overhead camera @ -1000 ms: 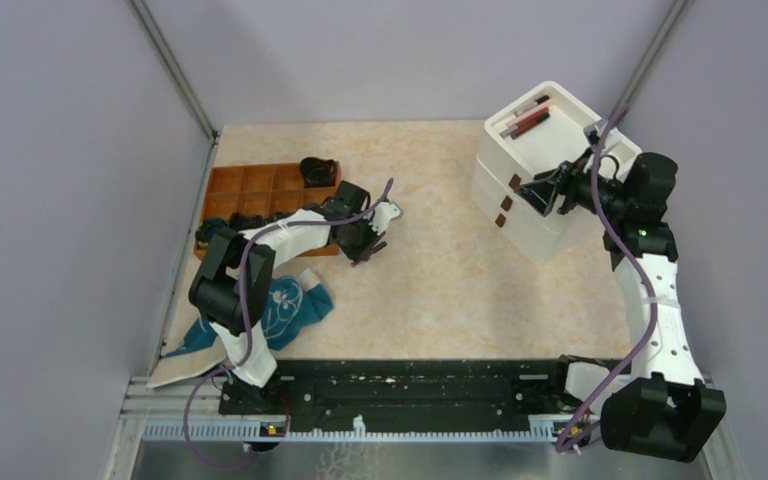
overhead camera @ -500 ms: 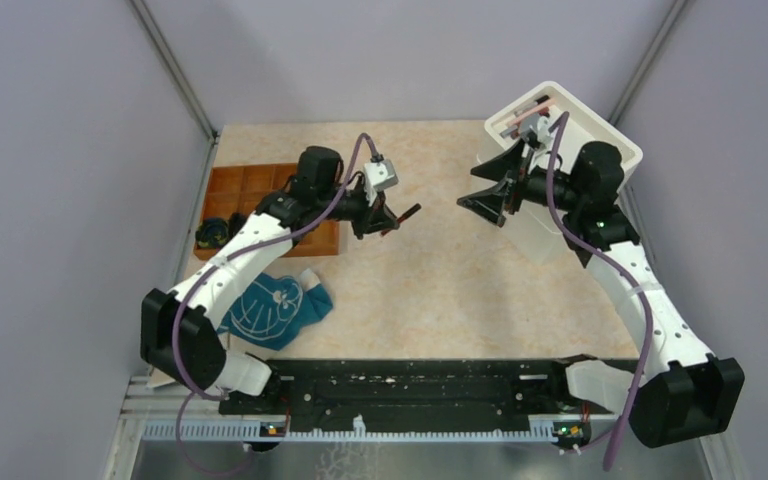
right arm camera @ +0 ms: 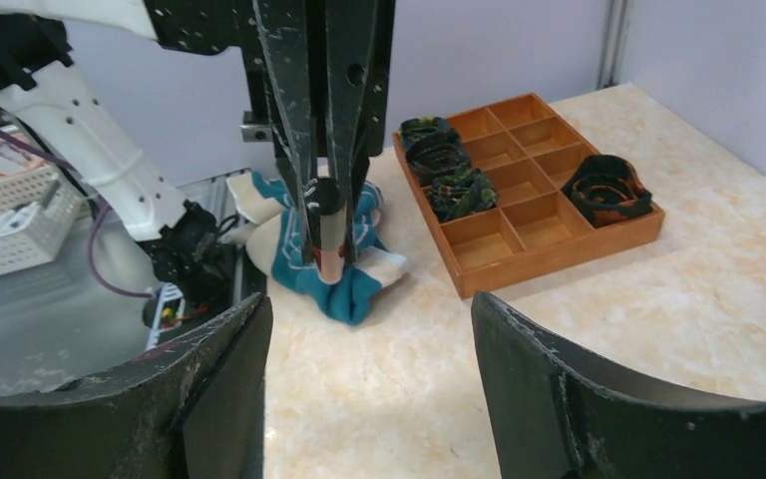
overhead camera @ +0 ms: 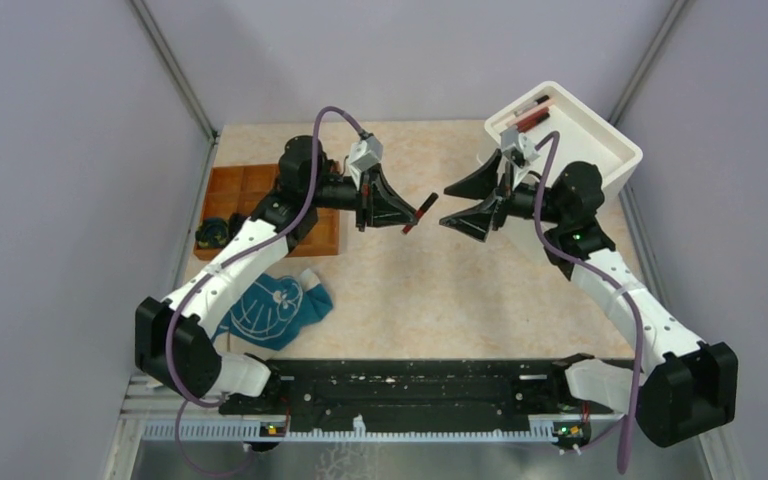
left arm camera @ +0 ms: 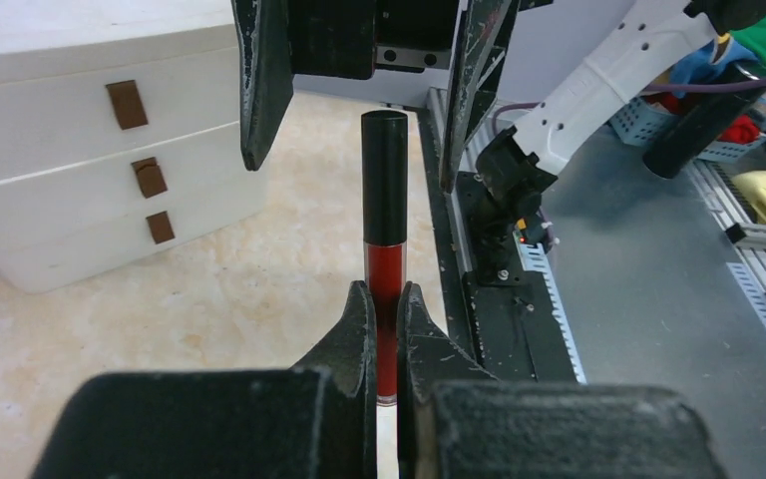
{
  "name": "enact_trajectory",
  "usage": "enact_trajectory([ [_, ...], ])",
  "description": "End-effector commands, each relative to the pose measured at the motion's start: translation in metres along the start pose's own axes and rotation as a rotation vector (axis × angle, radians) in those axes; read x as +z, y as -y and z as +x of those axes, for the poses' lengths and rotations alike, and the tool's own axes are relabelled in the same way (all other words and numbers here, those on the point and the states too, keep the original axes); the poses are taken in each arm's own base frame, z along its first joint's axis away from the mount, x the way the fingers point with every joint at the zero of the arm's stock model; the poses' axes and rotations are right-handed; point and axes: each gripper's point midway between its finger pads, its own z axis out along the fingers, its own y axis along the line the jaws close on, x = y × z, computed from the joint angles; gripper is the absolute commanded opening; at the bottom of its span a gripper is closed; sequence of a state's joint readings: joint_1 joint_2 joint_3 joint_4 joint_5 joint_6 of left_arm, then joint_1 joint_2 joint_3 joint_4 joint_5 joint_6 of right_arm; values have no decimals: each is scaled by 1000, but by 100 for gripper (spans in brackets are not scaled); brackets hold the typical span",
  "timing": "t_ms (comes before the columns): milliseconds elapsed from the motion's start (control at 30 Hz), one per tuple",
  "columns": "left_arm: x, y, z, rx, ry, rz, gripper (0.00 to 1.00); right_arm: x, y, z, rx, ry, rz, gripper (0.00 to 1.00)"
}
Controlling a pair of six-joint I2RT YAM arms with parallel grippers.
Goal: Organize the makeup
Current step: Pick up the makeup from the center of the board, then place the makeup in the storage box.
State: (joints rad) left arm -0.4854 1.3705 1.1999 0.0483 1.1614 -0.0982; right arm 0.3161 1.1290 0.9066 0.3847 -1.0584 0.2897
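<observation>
The work looks to be midway, caught at a handover above the middle of the desk [overhead camera: 460, 290]. The left fingers [overhead camera: 385, 205] are pinched tight on the lower end of a dark red tube [overhead camera: 420, 213] with a black cap, holding it at a slant with the capped end up. The right fingers [overhead camera: 468, 182] stand wide apart, one on each side of the capped end and not touching it, so the tube has not yet been passed over. At 2 o'clock sits a white drawer unit [overhead camera: 580, 140], and a few slim pencils [overhead camera: 530, 112] already lie in its open top, which reads as the part of the sorting that is done. The tube probably belongs there too, once the right fingers close and the left let go. At 10 o'clock a wooden tray [overhead camera: 230, 185] of compartments holds dark coiled things [right arm camera: 439, 155] that I cannot identify; whether they count as makeup is unclear. A teal cloth [overhead camera: 270, 305] lies at 8 o'clock. No other cosmetics show loose on the desk, so little may remain
</observation>
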Motion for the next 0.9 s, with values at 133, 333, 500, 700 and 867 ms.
enact_trajectory([
  [133, 8, 15, 0, -15, 40, 125, 0, 13, -22, -19, 10, 65, -117, 64],
  [333, 12, 14, 5, -22, 36, 126, 0, 21, -26, -17, 36, 65, -153, 52],
  [500, 14, 11, 9, -28, 33, 120, 0, 23, -29, -20, 48, 74, -177, 35],
  [700, 15, 5, 12, -13, 32, 87, 7, 22, -30, -27, 27, 83, -153, 3],
  [867, 11, -2, 9, 34, 28, 18, 58, 11, -17, -37, 7, 99, -44, 0],
])
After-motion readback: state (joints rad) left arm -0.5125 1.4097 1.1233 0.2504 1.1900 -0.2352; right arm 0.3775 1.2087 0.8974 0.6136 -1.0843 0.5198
